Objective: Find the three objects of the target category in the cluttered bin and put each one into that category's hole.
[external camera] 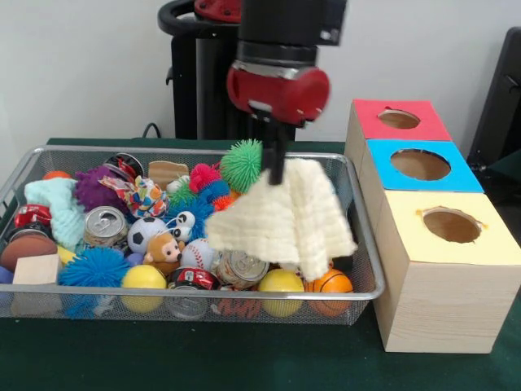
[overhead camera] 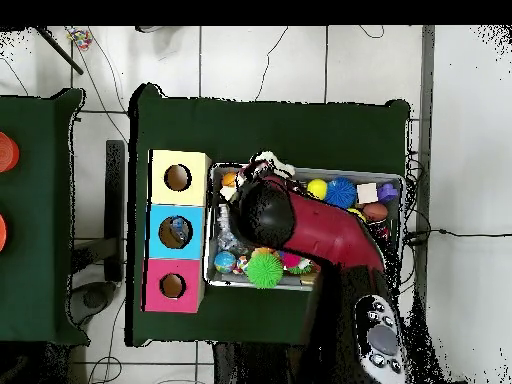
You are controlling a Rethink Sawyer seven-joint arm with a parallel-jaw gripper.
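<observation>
One cream cloth [external camera: 285,216] hung from the pincer [external camera: 277,173], clamped at its top corner, lifted above the bin's [external camera: 365,244] right end, beside the yellow-topped box [external camera: 444,269].

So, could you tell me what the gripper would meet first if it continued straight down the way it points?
Likely the pale yellow knitted cloth it already holds; below that hangs clutter in the wire mesh bin, probably the silver drink can, though depth is unclear.
</observation>
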